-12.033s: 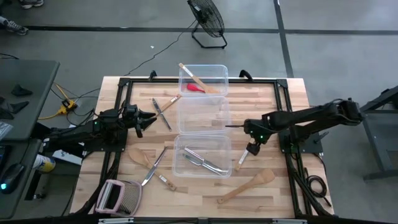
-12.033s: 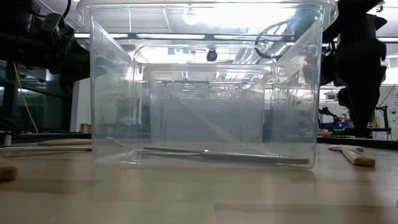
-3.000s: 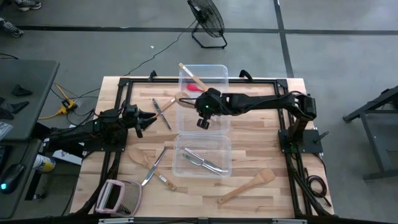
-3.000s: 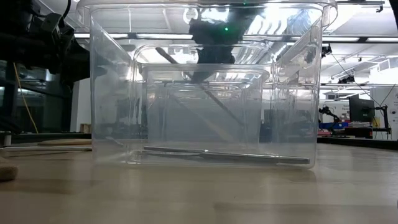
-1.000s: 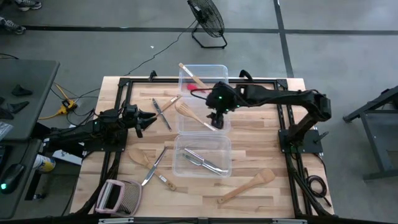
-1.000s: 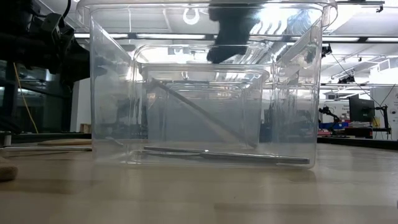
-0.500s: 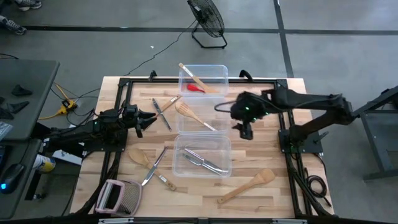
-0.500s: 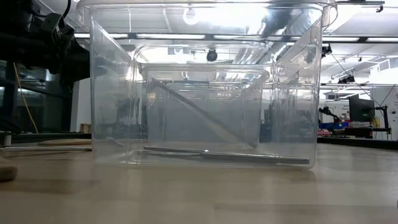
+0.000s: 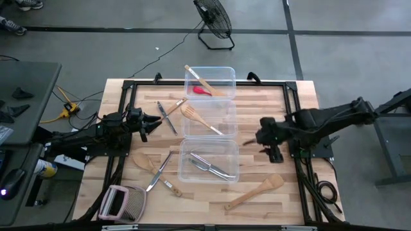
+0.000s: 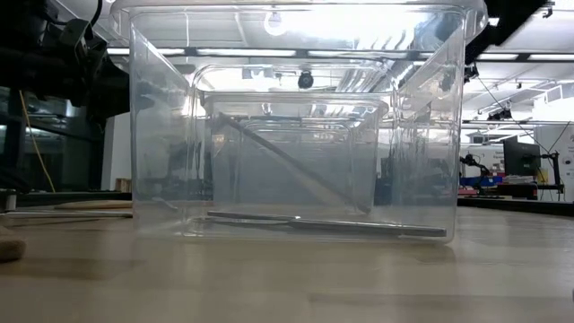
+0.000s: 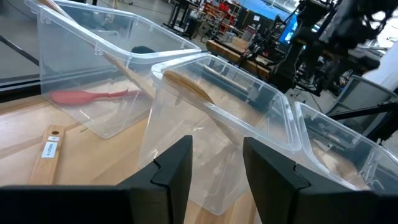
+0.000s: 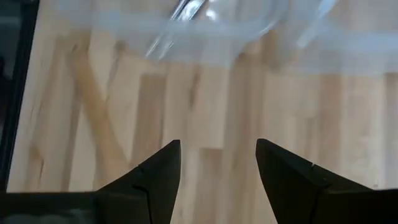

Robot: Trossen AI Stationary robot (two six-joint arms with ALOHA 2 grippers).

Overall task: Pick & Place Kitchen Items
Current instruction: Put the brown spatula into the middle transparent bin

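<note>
While our left gripper [image 9: 156,121] waits open and empty at the table's left, our right gripper [image 9: 275,154] hovers open, empty, right of the tubs; a wooden spoon [image 9: 200,119] lies in the middle tub [image 9: 230,114].

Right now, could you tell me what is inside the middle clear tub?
A pale wooden spoon leans diagonally inside the middle tub, bowl end at the rim. Nothing else shows there through the clear walls.

Pale matt planks form the wooden worktop [image 9: 270,212], carrying 3 glossy clear plastic tubs [image 9: 209,158] and shiny metal cutlery [image 9: 158,171].
</note>
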